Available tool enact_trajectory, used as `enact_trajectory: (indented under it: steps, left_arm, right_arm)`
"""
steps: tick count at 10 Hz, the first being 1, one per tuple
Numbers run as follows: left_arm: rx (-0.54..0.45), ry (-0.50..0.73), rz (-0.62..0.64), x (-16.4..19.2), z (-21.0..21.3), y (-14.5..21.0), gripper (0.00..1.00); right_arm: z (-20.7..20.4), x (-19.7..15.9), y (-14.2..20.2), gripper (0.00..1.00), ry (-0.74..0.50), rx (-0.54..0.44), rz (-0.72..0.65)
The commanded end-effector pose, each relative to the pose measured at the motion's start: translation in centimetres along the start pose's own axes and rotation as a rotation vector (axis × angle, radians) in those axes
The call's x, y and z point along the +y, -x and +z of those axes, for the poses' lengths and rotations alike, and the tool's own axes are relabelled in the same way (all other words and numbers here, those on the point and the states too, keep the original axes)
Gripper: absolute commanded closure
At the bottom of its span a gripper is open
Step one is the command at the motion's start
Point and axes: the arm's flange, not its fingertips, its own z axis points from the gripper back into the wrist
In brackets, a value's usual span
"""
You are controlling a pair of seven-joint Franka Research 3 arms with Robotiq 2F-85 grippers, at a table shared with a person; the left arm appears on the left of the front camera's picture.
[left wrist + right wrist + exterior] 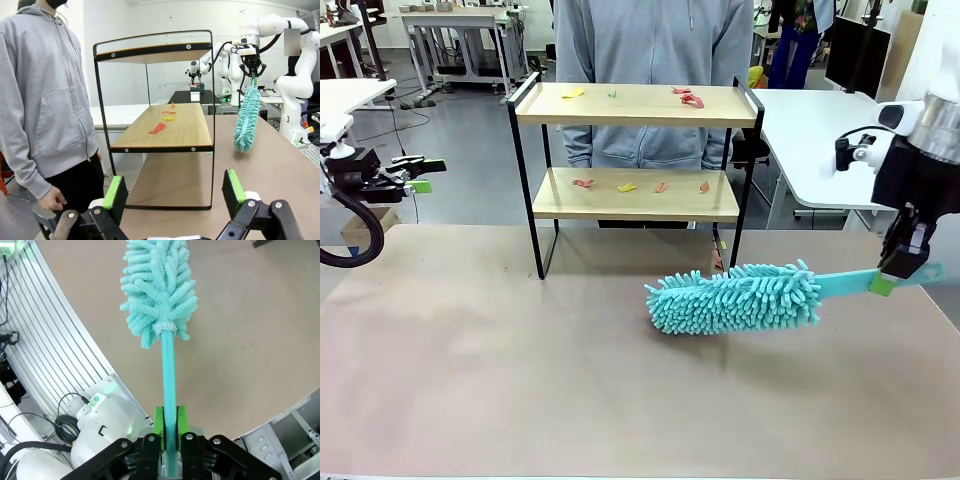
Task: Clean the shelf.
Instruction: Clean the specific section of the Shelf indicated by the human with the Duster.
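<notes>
- The shelf (640,106) is seen at the table's far side, near the middle, with a person (655,60) in a grey hoodie stood right behind it.
- Small coloured scraps (688,97) are scattered over both boards: yellow, green and red up top, red, yellow and orange below.
- The right gripper (903,272) is clamped on the flat handle of a teal duster (735,297), out by the table's right edge.
- The duster's fluffy head is held low over the table (520,380), in front of the shelf's right legs and apart from them. Whether it touches the surface cannot be told.
- The left gripper (174,192) is spread wide with nothing between its green pads (115,192). It is parked off the table's left side and aimed at the shelf's end.
- The person's hand (52,200) is hung loosely at the side, beside the shelf.
</notes>
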Motion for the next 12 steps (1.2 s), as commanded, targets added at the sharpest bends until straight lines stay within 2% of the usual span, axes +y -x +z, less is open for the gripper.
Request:
enact_trajectory:
  steps: [1, 12]
  left_arm:
    - [-0.004, -0.003, -0.013, -0.15, 0.04, -0.33, 0.00]
    - [-0.004, -0.003, -0.013, -0.15, 0.04, -0.33, 0.00]
  right_arm:
    - [0.42, -0.04, -0.07, 0.87, -0.002, -0.014, -0.007]
    - [0.42, -0.04, -0.07, 0.87, -0.002, -0.014, -0.007]
